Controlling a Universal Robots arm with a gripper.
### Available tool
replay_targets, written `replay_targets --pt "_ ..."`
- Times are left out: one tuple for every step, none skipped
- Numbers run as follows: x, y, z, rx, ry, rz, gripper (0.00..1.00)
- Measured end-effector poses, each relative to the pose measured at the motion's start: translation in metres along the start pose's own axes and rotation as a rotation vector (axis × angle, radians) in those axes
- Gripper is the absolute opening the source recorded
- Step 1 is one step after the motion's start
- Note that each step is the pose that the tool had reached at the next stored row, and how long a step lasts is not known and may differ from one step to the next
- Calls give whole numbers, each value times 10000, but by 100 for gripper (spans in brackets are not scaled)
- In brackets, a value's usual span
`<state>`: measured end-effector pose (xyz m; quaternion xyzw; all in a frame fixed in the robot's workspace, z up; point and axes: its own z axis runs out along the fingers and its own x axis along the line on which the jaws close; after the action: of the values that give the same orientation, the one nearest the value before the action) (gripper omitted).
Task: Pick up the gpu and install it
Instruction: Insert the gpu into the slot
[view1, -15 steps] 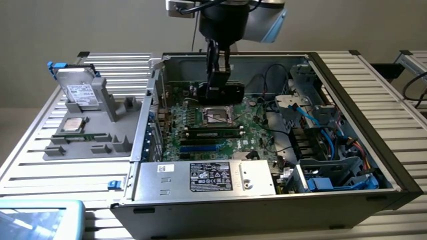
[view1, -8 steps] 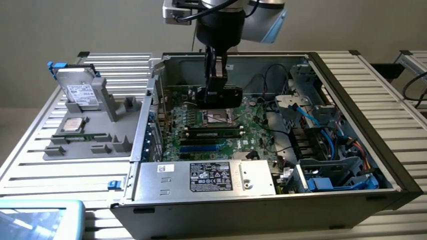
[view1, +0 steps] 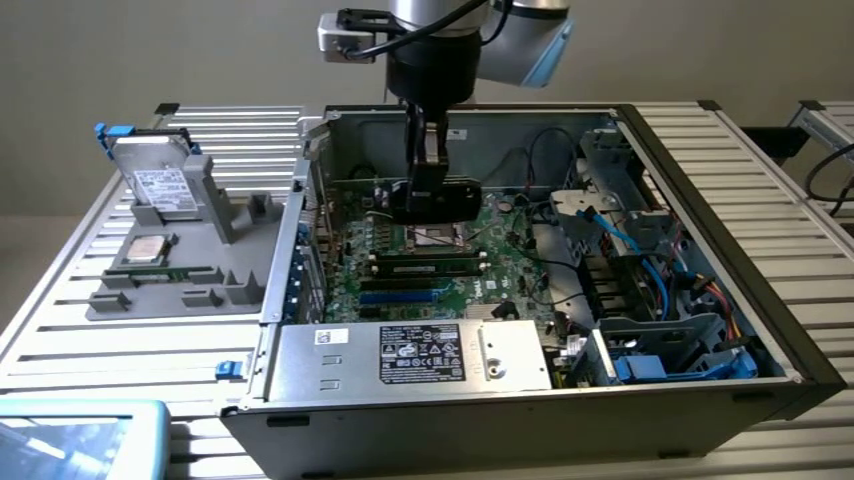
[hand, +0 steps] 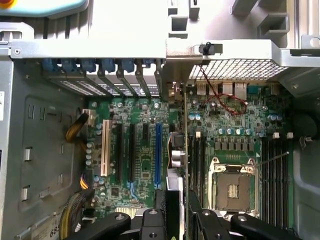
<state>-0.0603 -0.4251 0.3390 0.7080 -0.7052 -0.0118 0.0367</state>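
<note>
Gpu (view1: 443, 198) hangs on edge inside the open computer case (view1: 727, 250), clamped between the fingers of the gripper (view1: 430, 165), which comes straight down from the arm above. The gripper's jaws are closed on the gpu's upper part, with the black cooler block below them. In the wrist view the gpu (hand: 185, 125) shows edge-on as a thin strip running away from the gripper (hand: 177, 212), over the motherboard (hand: 145, 170), between the long blue slot (hand: 158, 150) and the empty processor socket (hand: 232, 187). Whether its lower edge touches the motherboard cannot be told. In the exterior view the dark memory sticks (view1: 427, 268) lie on the motherboard (view1: 501, 250) just nearer than the gpu, and the power supply (view1: 414, 355) fills the case's near corner. On the slatted table (view1: 80, 340), beside the case at the exterior view's left, a grey tray (view1: 200, 285) holds a silver hard drive (view1: 160, 185) standing at its far edge.
</note>
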Motion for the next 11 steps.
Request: replay_targets --pt "11 -1 19 0 0 1 28" --pt "21 -1 37 0 0 2 28" --pt "32 -2 56 0 1 2 28" --pt "44 -3 74 -1 1 2 28" --pt "55 -5 93 0 -1 2 28" --pt "66 -6 111 0 0 2 28" --pt "77 -6 129 0 0 2 28" --pt "90 -7 147 -1 3 2 28" --pt "108 -9 166 -1 2 2 28" --pt "133 -10 186 0 0 2 28" --pt "160 -11 205 1 -1 2 28"
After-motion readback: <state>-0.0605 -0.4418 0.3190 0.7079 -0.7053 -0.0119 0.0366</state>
